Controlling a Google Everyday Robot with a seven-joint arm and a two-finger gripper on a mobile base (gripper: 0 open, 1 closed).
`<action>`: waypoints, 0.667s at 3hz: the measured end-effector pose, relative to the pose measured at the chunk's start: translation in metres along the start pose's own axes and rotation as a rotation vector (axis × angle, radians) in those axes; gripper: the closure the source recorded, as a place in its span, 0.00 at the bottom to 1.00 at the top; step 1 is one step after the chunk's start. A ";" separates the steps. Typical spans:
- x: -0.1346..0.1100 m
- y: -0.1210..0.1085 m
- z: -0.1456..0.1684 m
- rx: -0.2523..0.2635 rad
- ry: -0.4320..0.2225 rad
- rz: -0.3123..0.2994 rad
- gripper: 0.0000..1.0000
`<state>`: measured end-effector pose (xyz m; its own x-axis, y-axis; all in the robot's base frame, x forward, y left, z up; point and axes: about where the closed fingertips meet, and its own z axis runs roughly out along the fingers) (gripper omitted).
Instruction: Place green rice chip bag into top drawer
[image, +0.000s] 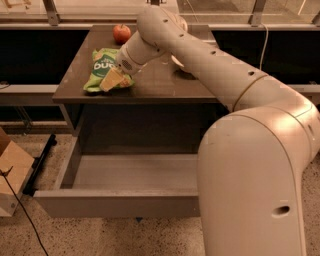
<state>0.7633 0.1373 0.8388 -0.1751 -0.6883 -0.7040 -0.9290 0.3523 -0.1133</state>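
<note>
**Green rice chip bag (102, 67), crinkly and light-green, sits on the table beside the open drawer's reach**

The white 2-finger gripper (119, 74) is down at the right edge of the green rice chip bag, touching or just above it. Whether it is spread or closed I cannot tell, as the wrist hides it. The bag lies flat on the dark brown wooden table (160, 85), near the front left corner. A red round apple (121, 33) sits behind it, apart.

Below, the wide grey top drawer (120, 202) stands pulled out.

My judgement of the risks:
1. The slick foil may slip from a shallow pinch at 1 edge.
2. A dragged bag could fall off the table's left edge and miss the drawer.
</note>
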 end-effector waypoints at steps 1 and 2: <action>-0.005 0.001 -0.014 0.022 -0.002 -0.031 0.65; -0.009 0.009 -0.036 0.044 -0.011 -0.070 0.89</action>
<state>0.7452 0.1238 0.8696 -0.1066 -0.7051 -0.7011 -0.9235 0.3315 -0.1929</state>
